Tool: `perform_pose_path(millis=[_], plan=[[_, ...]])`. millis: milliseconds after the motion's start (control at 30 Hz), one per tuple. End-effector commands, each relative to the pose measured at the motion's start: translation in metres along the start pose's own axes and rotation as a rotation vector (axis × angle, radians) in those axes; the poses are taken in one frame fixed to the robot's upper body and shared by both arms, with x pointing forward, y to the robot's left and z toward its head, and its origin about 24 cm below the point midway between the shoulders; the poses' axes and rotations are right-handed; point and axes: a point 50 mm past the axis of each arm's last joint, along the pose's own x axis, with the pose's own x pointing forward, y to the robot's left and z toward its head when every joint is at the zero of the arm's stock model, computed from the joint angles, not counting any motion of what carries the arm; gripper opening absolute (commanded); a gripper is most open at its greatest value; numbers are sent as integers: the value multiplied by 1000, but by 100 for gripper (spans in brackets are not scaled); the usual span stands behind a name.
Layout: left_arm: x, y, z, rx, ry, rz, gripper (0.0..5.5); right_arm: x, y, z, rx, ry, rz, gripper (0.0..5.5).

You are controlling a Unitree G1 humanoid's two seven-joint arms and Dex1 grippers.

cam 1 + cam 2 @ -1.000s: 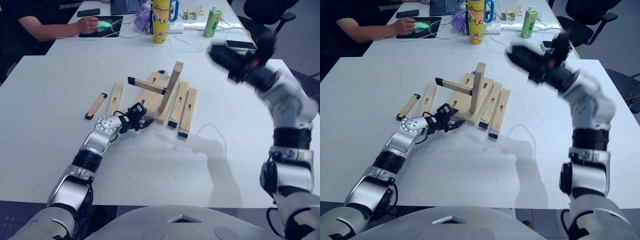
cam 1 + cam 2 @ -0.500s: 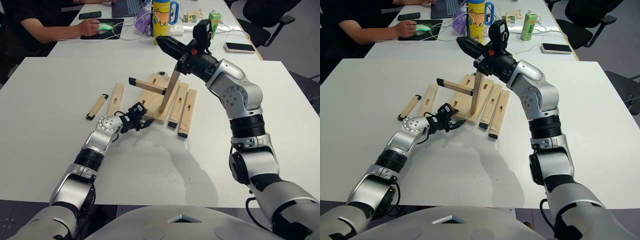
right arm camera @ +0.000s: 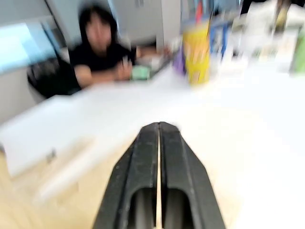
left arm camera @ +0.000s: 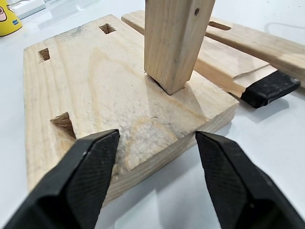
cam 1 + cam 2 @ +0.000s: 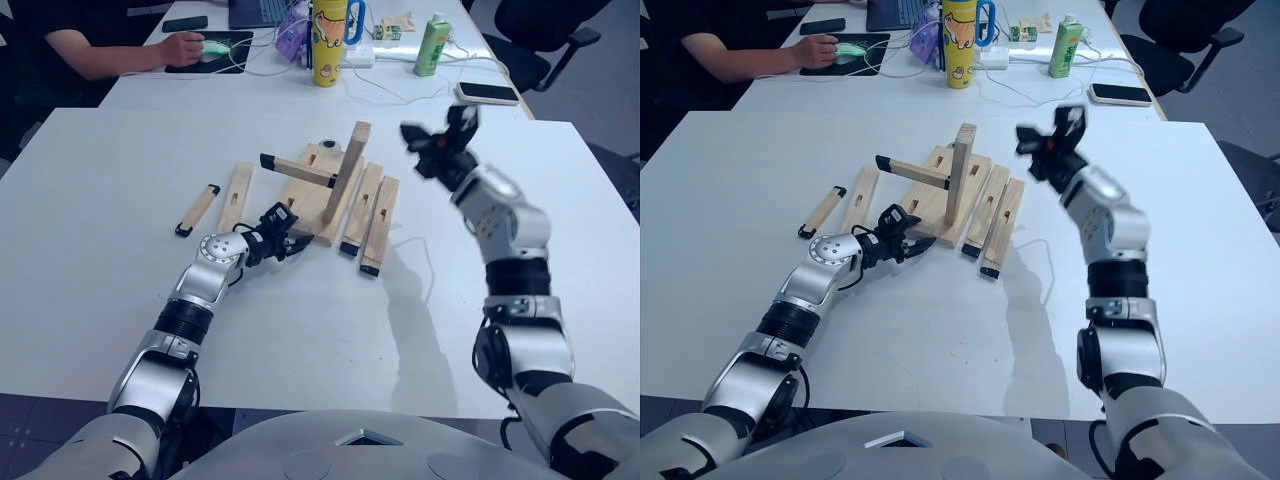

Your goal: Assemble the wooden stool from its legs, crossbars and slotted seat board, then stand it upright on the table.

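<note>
The slotted seat board (image 5: 306,203) lies flat mid-table, with one leg (image 5: 349,168) standing upright in it and a black-tipped crossbar (image 5: 297,170) jutting from that leg. Two more legs (image 5: 371,218) lie beside the board on its right; another leg (image 5: 233,196) and a short crossbar (image 5: 194,210) lie to its left. My left gripper (image 5: 290,242) rests on the table at the board's near corner, open, its fingers (image 4: 90,167) either side of the board's edge (image 4: 157,152). My right gripper (image 5: 422,140) hangs in the air right of the upright leg, shut and holding nothing (image 3: 158,143).
A cable's thin shadow (image 5: 416,262) lies on the table right of the loose legs. On the far table stand a yellow mug (image 5: 329,40) and a green carton (image 5: 433,45), with a phone (image 5: 483,92) nearby. Bare tabletop stretches along the front and both sides.
My right arm swung in over the upright leg's top half a second ago, then drew back to the right. The left gripper and the wooden parts have stayed put.
</note>
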Motion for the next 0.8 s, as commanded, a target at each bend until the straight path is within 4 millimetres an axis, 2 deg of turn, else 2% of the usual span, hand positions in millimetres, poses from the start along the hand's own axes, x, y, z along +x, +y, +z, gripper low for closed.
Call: perform_pose_path(millis=[33,267,400,533,800], plan=[[-2,-42,-66,-229,295,-59,296,-3,9,-32,3,138,-86,1],[1,-74,-53,-284,248,-89,296,-2,36,-60,-53,260,-44,1],[-1,-71,-50,-244,264,-68,296,-4,44,-63,-34,290,-62,1],[-8,-59,-52,-223,283,-27,296,-11,46,-65,-23,350,-97,49],[-7,-65,-47,-223,253,-29,296,-18,62,-63,54,419,-120,177]])
